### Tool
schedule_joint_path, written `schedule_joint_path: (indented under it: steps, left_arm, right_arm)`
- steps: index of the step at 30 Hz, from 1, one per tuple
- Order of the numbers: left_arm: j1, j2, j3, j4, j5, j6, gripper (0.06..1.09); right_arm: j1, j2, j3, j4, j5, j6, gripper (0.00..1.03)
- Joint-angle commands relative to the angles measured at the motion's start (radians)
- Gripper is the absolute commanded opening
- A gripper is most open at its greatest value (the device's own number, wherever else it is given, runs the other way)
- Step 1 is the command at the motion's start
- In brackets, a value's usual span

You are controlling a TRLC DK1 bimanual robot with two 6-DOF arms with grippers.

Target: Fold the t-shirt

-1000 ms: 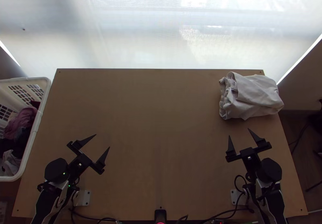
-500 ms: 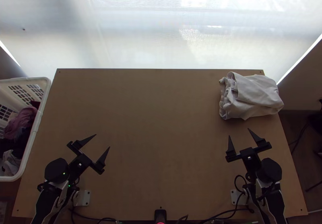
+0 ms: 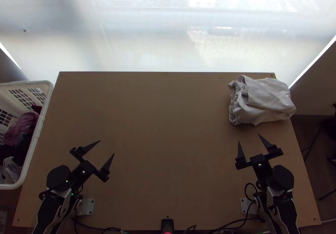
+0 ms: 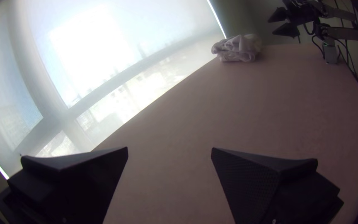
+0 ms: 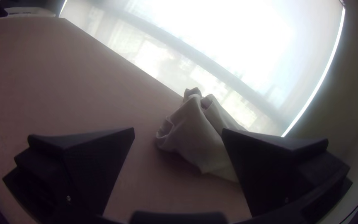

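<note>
A light grey-white cloth (image 3: 266, 101) lies folded in a loose, wrinkled bundle at the table's far right corner; it also appears in the left wrist view (image 4: 238, 48) and the right wrist view (image 5: 197, 137). My left gripper (image 3: 107, 147) stands open over the near left of the table, far from the cloth, and its wrist view shows the same wide gap (image 4: 169, 148). On the near right, my right gripper (image 3: 249, 138) is open too, a short way nearer the table's front than the cloth; its fingers are spread in its wrist view (image 5: 178, 129).
A white laundry basket (image 3: 37, 137) with several dark, pink and pale clothes (image 3: 23, 129) stands beside the table's left edge. The bare wooden table (image 3: 164, 129) stretches between the arms. Black cables (image 3: 235, 224) run along its near edge, by a small black device (image 3: 167, 224).
</note>
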Motion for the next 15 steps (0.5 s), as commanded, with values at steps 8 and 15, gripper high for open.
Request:
schedule_joint_path:
  steps: [8,15]
  left_arm:
    - [-0.030,0.000,0.000,-0.001,0.008,-0.004,1.04]
    - [-0.062,0.000,0.000,-0.003,0.014,-0.004,1.04]
  right_arm:
    - [0.005,0.000,0.000,0.000,0.000,0.000,0.98]
    - [0.038,0.000,-0.001,-0.003,-0.002,0.000,0.98]
